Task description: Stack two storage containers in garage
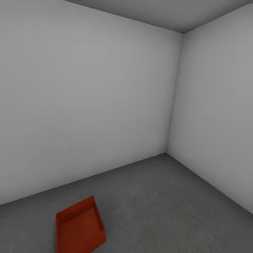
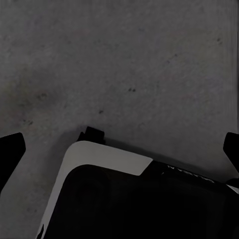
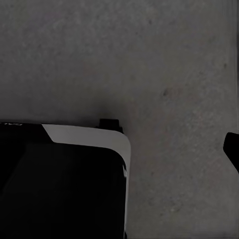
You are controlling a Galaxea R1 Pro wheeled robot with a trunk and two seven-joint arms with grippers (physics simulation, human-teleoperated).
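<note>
On the dark grey concrete floor (image 1: 165, 196) nearest the camera sits one orange-red storage container (image 1: 80, 227), tilted corner-on, empty. Beyond it, bare white-grey walls (image 1: 88, 105) meet in the far corner. Left claw (image 2: 119, 144) fingertips wide apart over the robot base (image 2: 134, 199); right claw (image 3: 232, 149) shows one fingertip — state can't tell.

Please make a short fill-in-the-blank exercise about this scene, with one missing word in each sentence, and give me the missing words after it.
1. The storage container in the head view has the colour ____.
2. The container rests on the ____, not against a wall.
3. The top of the container is ____, with no lid on it.
4. In the left wrist view, the two dark fingertips of the left claw stand far apart with nothing between them, so the claw is ____.

Missing words: orange-red; floor; open; open
</note>
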